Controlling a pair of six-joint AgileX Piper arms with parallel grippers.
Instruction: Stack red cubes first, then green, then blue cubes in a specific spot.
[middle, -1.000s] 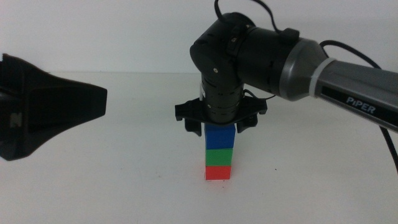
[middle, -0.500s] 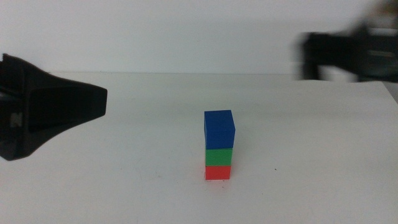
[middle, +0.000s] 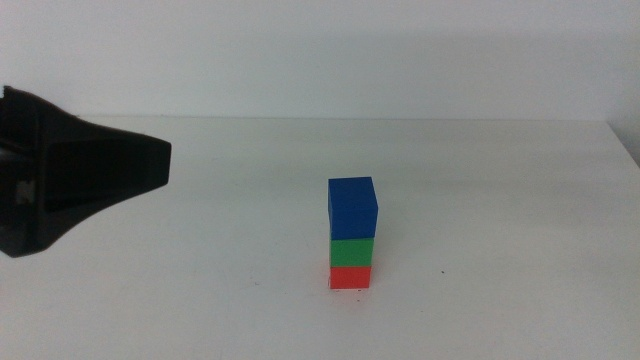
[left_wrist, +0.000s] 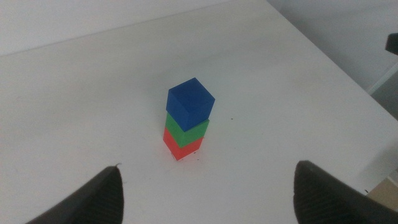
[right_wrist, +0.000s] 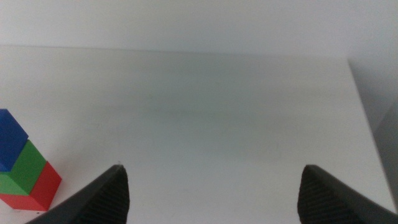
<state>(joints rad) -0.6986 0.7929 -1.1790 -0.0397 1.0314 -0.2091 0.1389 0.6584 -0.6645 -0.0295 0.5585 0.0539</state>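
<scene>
Three cubes stand in one upright stack on the white tabletop: the red cube (middle: 351, 277) at the bottom, the green cube (middle: 352, 252) on it, the blue cube (middle: 352, 207) on top. The stack also shows in the left wrist view, blue cube (left_wrist: 190, 102) on top, and in the right wrist view (right_wrist: 18, 171). The spot under the stack is hidden. My left gripper (middle: 150, 165) hangs at the left, open and empty, well apart from the stack. My right gripper (right_wrist: 214, 168) is open and empty, away from the stack and out of the middle view.
The white table (middle: 500, 230) ends at a far edge against a pale wall and at a right edge (middle: 625, 140). A few tiny dark specks lie near the stack's base.
My right gripper let go of the blue cube on top of the stack, lifted away to the right and left the middle view. The stack stays standing. The left arm has not moved.
</scene>
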